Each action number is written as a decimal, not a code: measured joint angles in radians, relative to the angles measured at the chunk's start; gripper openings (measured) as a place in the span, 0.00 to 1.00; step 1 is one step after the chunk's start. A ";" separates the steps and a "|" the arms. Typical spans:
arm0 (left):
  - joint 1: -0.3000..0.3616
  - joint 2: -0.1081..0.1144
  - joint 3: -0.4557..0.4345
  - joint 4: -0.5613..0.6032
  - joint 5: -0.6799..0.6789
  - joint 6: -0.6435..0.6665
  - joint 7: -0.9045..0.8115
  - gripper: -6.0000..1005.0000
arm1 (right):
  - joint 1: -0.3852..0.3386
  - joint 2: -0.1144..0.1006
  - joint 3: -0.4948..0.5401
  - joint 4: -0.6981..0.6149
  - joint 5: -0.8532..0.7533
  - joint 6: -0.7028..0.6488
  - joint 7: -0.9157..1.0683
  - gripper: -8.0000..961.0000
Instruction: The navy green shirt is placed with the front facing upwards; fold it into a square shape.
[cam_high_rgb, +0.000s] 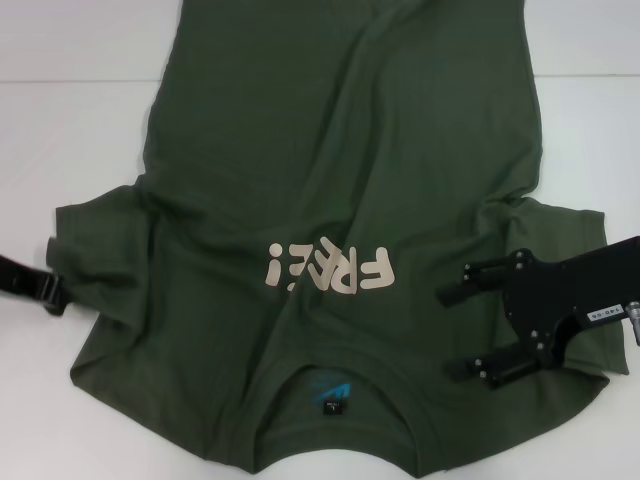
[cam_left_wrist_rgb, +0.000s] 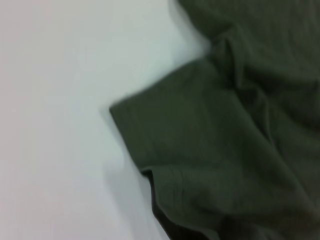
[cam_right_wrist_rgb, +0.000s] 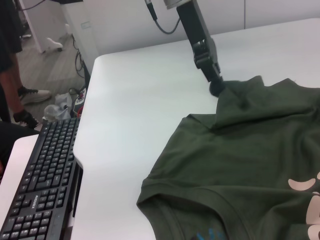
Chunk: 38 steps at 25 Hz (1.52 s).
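1. The navy green shirt (cam_high_rgb: 330, 200) lies front up on the white table (cam_high_rgb: 70, 120), collar nearest the robot, its cream "FREE!" lettering (cam_high_rgb: 327, 270) reading upside down from the head view.
2. The left gripper (cam_high_rgb: 52, 290) sits at the edge of the shirt's sleeve (cam_left_wrist_rgb: 185, 130) on the robot's left. In the right wrist view its tip meets the cloth, which rises slightly there, so it probably has the hem pinched; I cannot tell for certain.
3. The right gripper (cam_high_rgb: 455, 333) hovers over the other shoulder area, its two fingers spread wide and holding nothing.
4. To fold well, both sleeves should be gripped at matching points and carried inward together, keeping the wrinkled body flat and the edges parallel.
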 joint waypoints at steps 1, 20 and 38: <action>0.000 -0.002 -0.001 0.010 -0.002 -0.006 0.014 0.06 | 0.000 0.000 0.002 0.000 0.001 0.000 0.000 0.92; 0.076 -0.029 0.057 0.169 -0.316 -0.018 0.296 0.06 | -0.007 -0.003 0.083 0.000 0.004 0.006 0.066 0.92; 0.116 -0.030 0.171 0.150 -0.403 -0.020 0.455 0.06 | 0.017 0.002 0.094 0.003 0.007 0.014 0.095 0.92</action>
